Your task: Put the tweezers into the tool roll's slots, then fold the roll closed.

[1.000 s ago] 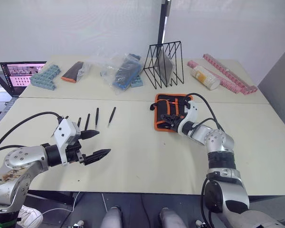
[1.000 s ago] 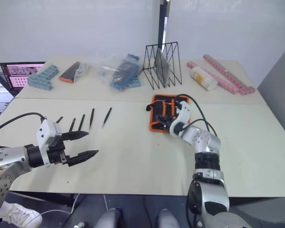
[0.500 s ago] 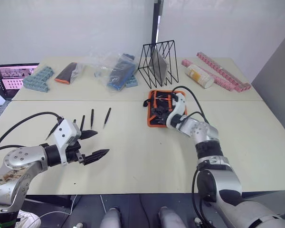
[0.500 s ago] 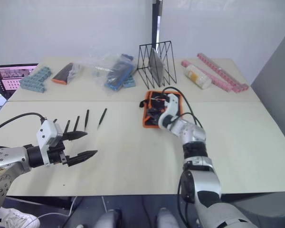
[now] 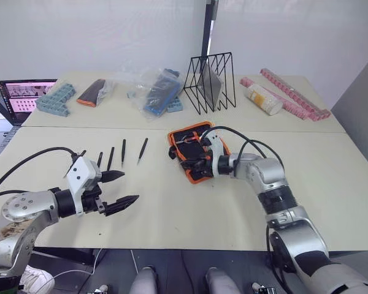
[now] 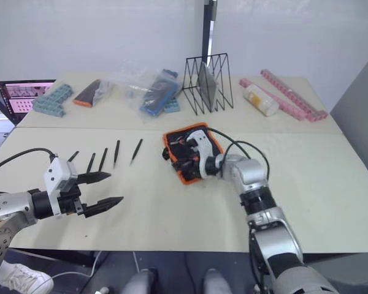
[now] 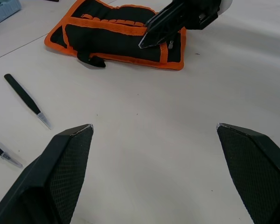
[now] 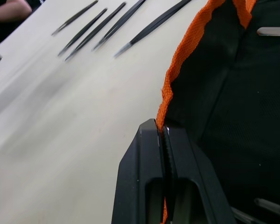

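Right gripper (image 8: 164,140), jaws clamped on the tool roll (image 5: 193,150) trim; left gripper (image 5: 119,188), jaws apart, tweezers (image 5: 143,150) at its 12 o'clock.

Bare table (image 5: 165,196) between 5 tweezers (image 5: 122,152) and tool roll (image 5: 193,153), wire rack (image 5: 210,82) standing behind

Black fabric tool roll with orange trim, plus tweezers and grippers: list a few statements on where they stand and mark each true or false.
1. The right gripper is pinching the orange edge of the black fabric tool roll. True.
2. The left gripper holds a tweezer. False: its fingers are spread open and hold nothing.
3. The thin black pointed metal tweezers lie in a row on the table, behind the left gripper and left of the roll. True.
4. One tweezer is already tucked in a slot. False: five lie loose on the table.
5. The black wire rack stands on the roll. False: it stands behind it, apart.
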You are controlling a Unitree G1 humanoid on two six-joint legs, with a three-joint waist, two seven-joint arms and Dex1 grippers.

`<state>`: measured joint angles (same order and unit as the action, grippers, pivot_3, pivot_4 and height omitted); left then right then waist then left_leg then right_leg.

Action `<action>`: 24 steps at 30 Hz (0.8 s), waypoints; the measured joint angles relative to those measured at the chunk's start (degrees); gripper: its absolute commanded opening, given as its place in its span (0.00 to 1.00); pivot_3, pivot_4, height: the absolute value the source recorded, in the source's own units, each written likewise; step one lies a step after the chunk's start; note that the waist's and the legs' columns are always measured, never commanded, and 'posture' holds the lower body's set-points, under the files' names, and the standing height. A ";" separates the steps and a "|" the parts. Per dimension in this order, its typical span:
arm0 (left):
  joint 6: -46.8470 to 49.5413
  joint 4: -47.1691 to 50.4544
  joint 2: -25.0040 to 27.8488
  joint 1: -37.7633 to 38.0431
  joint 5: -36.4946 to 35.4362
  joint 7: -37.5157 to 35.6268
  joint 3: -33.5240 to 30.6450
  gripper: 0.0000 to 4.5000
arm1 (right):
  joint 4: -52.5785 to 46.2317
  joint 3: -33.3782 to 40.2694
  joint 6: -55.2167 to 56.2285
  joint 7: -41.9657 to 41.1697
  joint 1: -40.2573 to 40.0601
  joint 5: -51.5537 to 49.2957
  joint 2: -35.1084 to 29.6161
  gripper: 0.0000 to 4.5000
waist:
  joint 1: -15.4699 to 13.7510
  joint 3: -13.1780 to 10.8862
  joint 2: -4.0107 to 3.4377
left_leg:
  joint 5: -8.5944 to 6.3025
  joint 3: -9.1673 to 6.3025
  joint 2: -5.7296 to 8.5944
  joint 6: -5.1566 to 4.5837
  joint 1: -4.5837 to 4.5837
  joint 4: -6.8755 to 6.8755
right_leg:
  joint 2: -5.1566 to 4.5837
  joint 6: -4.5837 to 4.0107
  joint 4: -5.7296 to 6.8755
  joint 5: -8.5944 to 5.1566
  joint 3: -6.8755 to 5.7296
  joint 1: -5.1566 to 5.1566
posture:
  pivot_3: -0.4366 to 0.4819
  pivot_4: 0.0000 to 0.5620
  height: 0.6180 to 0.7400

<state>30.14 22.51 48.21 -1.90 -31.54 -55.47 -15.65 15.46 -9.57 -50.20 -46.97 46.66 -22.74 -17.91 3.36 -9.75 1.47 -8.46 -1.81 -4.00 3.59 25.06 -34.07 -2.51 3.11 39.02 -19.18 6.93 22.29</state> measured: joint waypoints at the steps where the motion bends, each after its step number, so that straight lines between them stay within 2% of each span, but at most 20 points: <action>1: -0.39 -0.76 0.14 -0.56 0.21 -0.51 0.50 1.00 | -2.11 -0.75 -0.75 -0.77 -0.61 -0.03 -1.00 0.00 | 0.00 0.00 0.00 | 0.00 0.00 0.00 0.00 0.00 0.00 | 0.00 0.00 0.00 0.00 0.00 0.00 | 0.48 0.27 0.96; 9: -5.44 -8.40 1.27 -8.08 3.46 -6.67 7.18 1.00 | -14.92 -5.50 -2.97 -4.71 -5.65 0.16 -8.04 0.00 | -0.25 -0.01 0.01 | 0.00 -0.01 0.00 0.00 0.01 -0.02 | 0.01 0.00 -0.02 0.00 0.00 0.00 | 0.48 0.27 0.96; 13: -9.43 -17.14 0.87 -19.08 8.06 -10.90 14.40 1.00 | -18.74 -7.80 -2.64 -5.19 -7.14 1.39 -10.25 0.00 | -1.00 -0.01 0.02 | 0.00 -0.05 0.02 0.00 0.12 -0.22 | 0.04 0.01 -0.04 -0.01 -0.03 -0.01 | 0.48 0.27 0.96; 17: -16.49 -27.31 -2.38 -29.34 13.34 -16.21 20.92 1.00 | -20.55 -8.25 -2.41 -4.69 -8.08 2.18 -10.90 0.00 | -1.33 -0.01 0.03 | 0.00 -0.09 0.05 -0.01 0.19 -0.34 | 0.03 0.01 0.00 0.00 -0.06 -0.02 | 0.48 0.27 0.96; 24: -38.37 -54.87 -9.61 -49.18 27.28 -23.89 32.60 1.00 | -21.75 -8.11 -2.56 -2.81 -9.55 2.23 -10.04 0.00 | -1.83 -0.02 0.03 | -0.01 -0.21 0.05 -0.05 0.34 -0.67 | 0.07 0.01 0.04 0.00 -0.17 -0.02 | 0.48 0.27 0.96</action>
<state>-8.23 -32.36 38.60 -51.08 -4.26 -79.36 16.95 -6.29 -17.68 -52.76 -49.79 37.12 -20.51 -27.95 1.53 -9.77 1.50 -8.48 -2.02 -3.96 3.54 25.41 -34.74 -2.44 3.12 39.06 -19.19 6.76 22.26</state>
